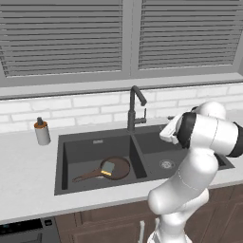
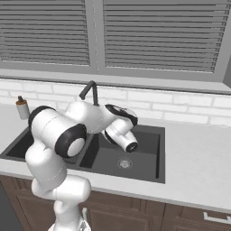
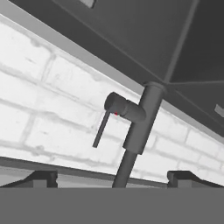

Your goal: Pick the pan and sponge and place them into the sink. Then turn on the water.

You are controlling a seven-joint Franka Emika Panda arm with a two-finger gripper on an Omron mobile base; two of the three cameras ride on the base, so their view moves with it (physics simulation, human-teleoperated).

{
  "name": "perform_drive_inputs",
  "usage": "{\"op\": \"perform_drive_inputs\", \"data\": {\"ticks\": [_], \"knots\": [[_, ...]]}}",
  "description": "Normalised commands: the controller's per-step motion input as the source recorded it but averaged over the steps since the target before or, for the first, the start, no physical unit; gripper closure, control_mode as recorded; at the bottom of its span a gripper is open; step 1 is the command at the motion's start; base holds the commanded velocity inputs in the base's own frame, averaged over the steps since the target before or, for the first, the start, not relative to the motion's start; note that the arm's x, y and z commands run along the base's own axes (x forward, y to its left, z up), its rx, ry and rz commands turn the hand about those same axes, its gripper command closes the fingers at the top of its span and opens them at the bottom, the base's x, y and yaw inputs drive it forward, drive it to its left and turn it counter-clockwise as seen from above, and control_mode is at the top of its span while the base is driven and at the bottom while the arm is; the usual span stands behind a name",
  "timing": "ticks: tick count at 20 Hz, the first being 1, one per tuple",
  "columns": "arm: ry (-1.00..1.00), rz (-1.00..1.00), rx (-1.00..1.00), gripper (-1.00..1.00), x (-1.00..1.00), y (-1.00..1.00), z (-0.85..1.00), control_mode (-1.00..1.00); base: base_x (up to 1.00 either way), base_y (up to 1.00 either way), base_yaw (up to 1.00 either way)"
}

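Observation:
The dark brown pan lies in the left basin of the dark grey sink, its handle pointing left. The sponge rests inside the pan, grey-green top up. My gripper is open, nothing between its fingertips, and it faces the tall dark faucet from close by. The hand view is rolled over, so the faucet's thin lever hangs down on the left of the faucet body. In the left base view the faucet stands behind the divider, and no water runs from it.
A soap dispenser stands on the counter left of the sink. The right basin holds only its drain. A white brick backsplash and a window sill run close behind the faucet. My arm's elbow hangs over the right basin.

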Motion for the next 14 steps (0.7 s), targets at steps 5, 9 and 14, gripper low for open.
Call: {"op": "perform_drive_inputs", "data": {"ticks": [5,9,14], "knots": [[0.03,-0.06,0.00,-1.00,0.18,0.29,0.00,-1.00,0.00,0.00,0.00],[0.00,-0.07,0.00,-1.00,0.12,0.29,0.00,-1.00,0.00,0.00,0.00],[0.00,-0.05,0.01,-1.00,0.11,0.10,0.00,-1.00,0.00,0.00,0.00]]}}
